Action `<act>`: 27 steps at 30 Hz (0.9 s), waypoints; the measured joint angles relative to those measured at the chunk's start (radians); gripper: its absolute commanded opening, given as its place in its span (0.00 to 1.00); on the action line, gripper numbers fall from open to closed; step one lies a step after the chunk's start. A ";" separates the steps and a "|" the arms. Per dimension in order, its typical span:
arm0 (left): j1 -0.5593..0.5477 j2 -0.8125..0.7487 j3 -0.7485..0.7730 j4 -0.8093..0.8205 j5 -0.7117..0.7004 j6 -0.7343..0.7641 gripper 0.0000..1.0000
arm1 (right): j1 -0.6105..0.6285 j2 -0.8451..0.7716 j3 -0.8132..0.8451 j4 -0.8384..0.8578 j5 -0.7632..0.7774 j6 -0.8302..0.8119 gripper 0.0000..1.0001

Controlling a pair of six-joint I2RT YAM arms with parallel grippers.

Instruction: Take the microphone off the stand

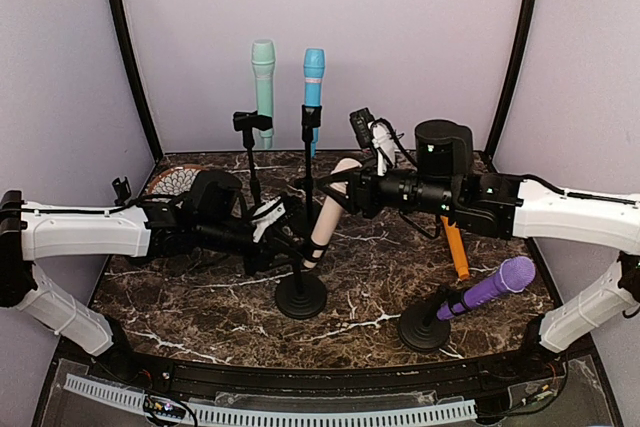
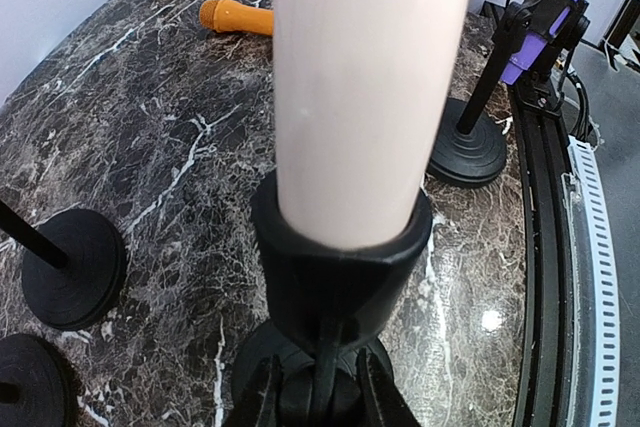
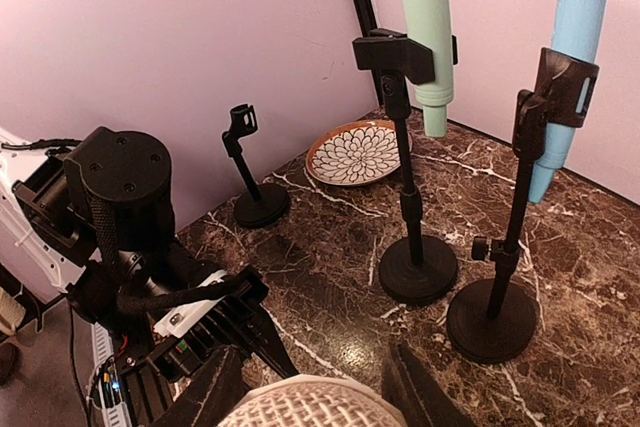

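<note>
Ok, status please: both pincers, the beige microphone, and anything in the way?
Left pincer shut on stand stem under clip. Right pincer shut on beige microphone head. Microphone seated in clip. Blue microphone stands close behind.

Overhead rear view; close wrists apparently share microphone (image 1: pixel 328 212).

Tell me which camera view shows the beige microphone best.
The top external view: the beige microphone appears whole, tilted on its stand. The left wrist view shows only its handle, close up, in the clip. The right wrist view shows only its mesh head at the bottom edge.
</note>
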 measured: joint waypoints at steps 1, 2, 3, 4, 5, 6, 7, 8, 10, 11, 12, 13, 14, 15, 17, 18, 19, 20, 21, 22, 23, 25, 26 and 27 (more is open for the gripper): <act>0.000 0.000 0.000 0.001 0.000 0.000 0.00 | 0.000 0.000 0.000 -0.001 0.005 0.008 0.14; 0.000 0.000 0.000 0.001 0.000 0.000 0.00 | 0.000 0.000 0.000 -0.002 0.010 0.015 0.14; 0.000 0.000 0.000 0.001 0.000 0.000 0.00 | 0.000 0.000 0.000 -0.005 0.015 0.024 0.14; 0.000 0.000 0.000 0.000 0.000 0.000 0.00 | 0.000 0.000 0.001 -0.009 0.021 0.033 0.14; 0.000 0.000 0.000 0.001 -0.001 0.000 0.00 | 0.000 0.000 0.004 -0.014 0.027 0.042 0.14; -0.001 0.000 0.000 0.001 -0.001 0.000 0.00 | 0.001 0.000 0.007 -0.022 0.034 0.051 0.15; -0.002 0.001 0.000 0.001 -0.002 0.000 0.00 | 0.002 0.000 0.013 -0.034 0.043 0.064 0.15; -0.002 0.001 0.000 0.002 -0.002 0.000 0.00 | 0.002 0.000 0.021 -0.050 0.055 0.078 0.15; -0.006 0.001 0.000 0.003 -0.001 -0.001 0.00 | 0.006 0.003 0.044 -0.095 0.083 0.111 0.15; -0.008 0.001 0.001 0.004 0.000 -0.003 0.00 | 0.007 0.005 0.057 -0.118 0.101 0.127 0.15; -0.011 0.001 0.001 0.004 0.000 -0.005 0.00 | 0.009 0.008 0.071 -0.142 0.122 0.145 0.15; -0.012 0.001 0.001 0.004 0.000 -0.007 0.00 | 0.010 0.011 0.081 -0.161 0.137 0.160 0.15; -0.013 0.001 0.001 0.005 0.000 -0.008 0.00 | 0.013 0.016 0.097 -0.186 0.158 0.178 0.15; -0.013 0.003 0.001 0.007 0.000 -0.009 0.00 | 0.016 0.023 0.114 -0.212 0.180 0.196 0.15; -0.013 0.006 0.002 0.014 -0.001 -0.013 0.00 | 0.020 0.036 0.146 -0.259 0.220 0.230 0.15; -0.013 0.008 0.002 0.018 -0.001 -0.014 0.00 | 0.022 0.040 0.157 -0.278 0.240 0.248 0.15; -0.014 0.010 0.003 0.019 -0.002 -0.016 0.00 | 0.024 0.042 0.163 -0.290 0.256 0.263 0.16; -0.015 0.011 0.004 0.022 -0.002 -0.016 0.00 | 0.025 0.042 0.167 -0.302 0.269 0.277 0.16; -0.016 0.012 0.004 0.024 -0.004 -0.017 0.00 | 0.027 0.042 0.170 -0.311 0.281 0.288 0.15; -0.017 0.013 0.004 0.025 -0.006 -0.018 0.00 | 0.027 0.042 0.172 -0.317 0.288 0.296 0.16; -0.018 0.013 0.005 0.026 -0.007 -0.018 0.00 | 0.029 0.042 0.173 -0.321 0.298 0.303 0.16; -0.022 0.014 0.005 0.026 -0.010 -0.019 0.00 | 0.029 0.042 0.173 -0.323 0.306 0.311 0.16; -0.022 0.014 0.005 0.027 -0.011 -0.019 0.00 | 0.029 0.042 0.173 -0.323 0.306 0.311 0.16; -0.022 0.014 0.005 0.027 -0.011 -0.019 0.00 | 0.029 0.042 0.173 -0.321 0.305 0.308 0.16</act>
